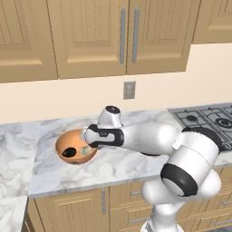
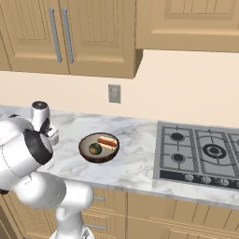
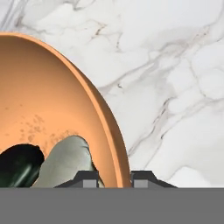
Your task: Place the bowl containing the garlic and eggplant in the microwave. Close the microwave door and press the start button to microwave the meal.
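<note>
Bowl rim straddled by the gripper

The bowl is seen on the counter, with garlic and eggplant inside; the gripper jaws are held apart astride its rim.

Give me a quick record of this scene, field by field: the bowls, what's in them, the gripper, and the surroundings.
target bowl: orange-tan bowl on the marble counter
contents: garlic and eggplant, side by side
gripper: gripper at the bowl's rim, one finger inside, one outside, not yet closed on it
other bowl: dark brown bowl holding a green piece and other food
stove: gas cooktop set into the counter
above: wooden cabinets
</note>
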### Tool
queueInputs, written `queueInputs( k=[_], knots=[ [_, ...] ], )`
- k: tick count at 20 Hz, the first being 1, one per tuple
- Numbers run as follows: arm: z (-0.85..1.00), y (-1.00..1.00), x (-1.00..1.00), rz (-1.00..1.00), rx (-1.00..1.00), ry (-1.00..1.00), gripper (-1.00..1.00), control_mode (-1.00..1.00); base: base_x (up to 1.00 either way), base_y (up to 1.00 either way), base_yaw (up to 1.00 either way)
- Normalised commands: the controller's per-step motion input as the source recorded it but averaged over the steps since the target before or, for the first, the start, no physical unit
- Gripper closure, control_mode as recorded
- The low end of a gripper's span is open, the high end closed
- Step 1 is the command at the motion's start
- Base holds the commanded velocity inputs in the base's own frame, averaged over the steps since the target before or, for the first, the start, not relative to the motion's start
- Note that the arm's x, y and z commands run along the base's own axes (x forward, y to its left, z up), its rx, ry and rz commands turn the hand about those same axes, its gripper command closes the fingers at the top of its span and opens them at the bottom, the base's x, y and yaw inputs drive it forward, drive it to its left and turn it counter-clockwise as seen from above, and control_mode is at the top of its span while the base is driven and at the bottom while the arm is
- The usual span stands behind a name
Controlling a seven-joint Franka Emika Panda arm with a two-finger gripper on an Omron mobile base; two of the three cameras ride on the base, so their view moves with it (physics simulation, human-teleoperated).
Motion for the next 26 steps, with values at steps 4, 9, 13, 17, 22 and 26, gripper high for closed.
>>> queueInputs(
  k=[4, 9, 13, 17, 22, 26],
  knots=[
    [0.65, -0.65, -0.13, -0.02, 0.13, -0.06, 1.00, -1.00, 0.00, 0.00, 0.00],
    [0.70, -0.73, -0.35, -0.07, 0.07, -0.01, 1.00, -1.00, 0.00, 0.00, 0.00],
    [0.70, -0.72, -0.53, -0.06, 0.00, 0.00, 1.00, -1.00, 0.00, 0.00, 0.00],
    [0.36, -0.85, -0.65, -0.12, 0.00, 0.00, 1.00, -1.00, 0.00, 0.00, 0.00],
    [0.34, -0.90, -0.55, -0.17, 0.00, 0.00, 1.00, -1.00, 0.00, 0.00, 0.00],
    [0.54, -0.73, -0.51, -0.14, 0.00, 0.00, 1.00, -1.00, 0.00, 0.00, 0.00]
  ],
)
